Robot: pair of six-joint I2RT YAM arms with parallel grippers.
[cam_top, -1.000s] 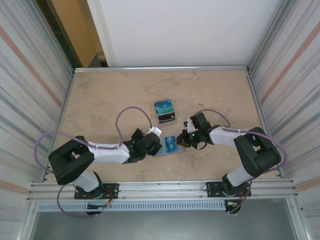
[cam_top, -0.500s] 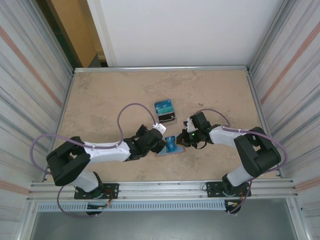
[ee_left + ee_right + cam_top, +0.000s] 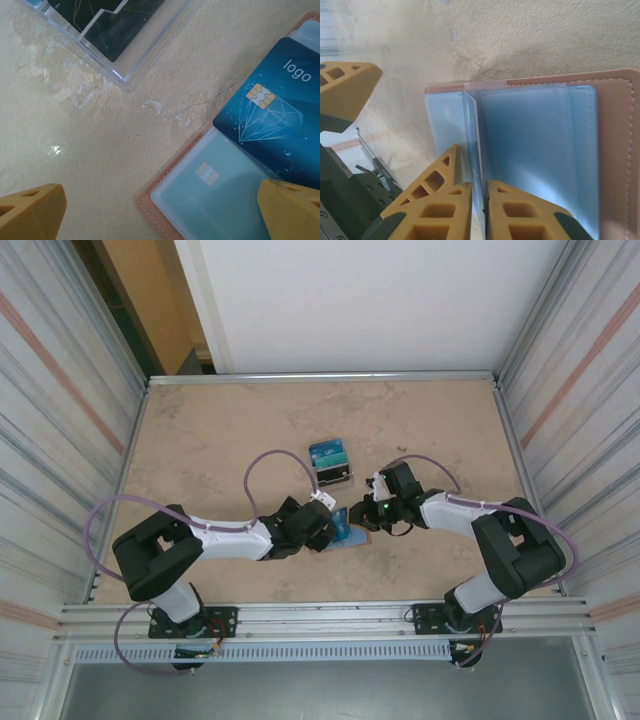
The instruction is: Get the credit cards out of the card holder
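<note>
Card holder (image 3: 617,150): tan w/ blue panels

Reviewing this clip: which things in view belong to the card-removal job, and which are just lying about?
Job in hand:
- card holder, lying open
- blue credit card, resting on the holder
- teal credit card, inside a clear sleeve

Lying about:
- clear plastic stand, beside the holder
</note>
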